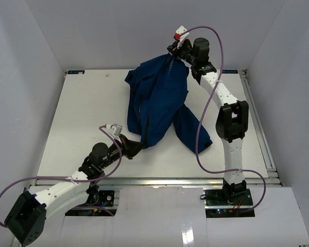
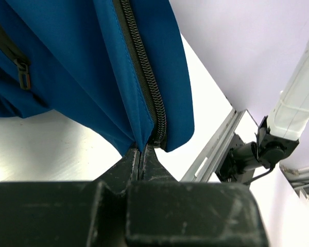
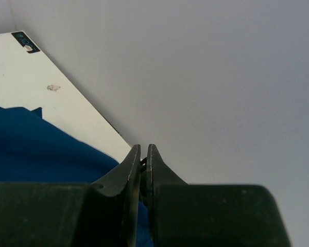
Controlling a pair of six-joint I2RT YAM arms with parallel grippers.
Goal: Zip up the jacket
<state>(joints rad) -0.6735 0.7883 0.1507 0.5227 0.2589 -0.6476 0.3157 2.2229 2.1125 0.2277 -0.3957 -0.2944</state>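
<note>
The jacket (image 1: 157,105) stretches from the raised right claw (image 1: 176,51) down to the low left claw (image 1: 135,147).

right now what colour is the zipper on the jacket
Black zipper on the blue jacket; clearest in the left wrist view.

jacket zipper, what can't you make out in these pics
Zipper bottom end: left wrist view, tucked behind the left pincer tips.
Slider: right wrist view, whatever the right pincer pinches is covered by the pincer itself.
How far the jacket is zipped: top view, too small, lost in folds.
</note>
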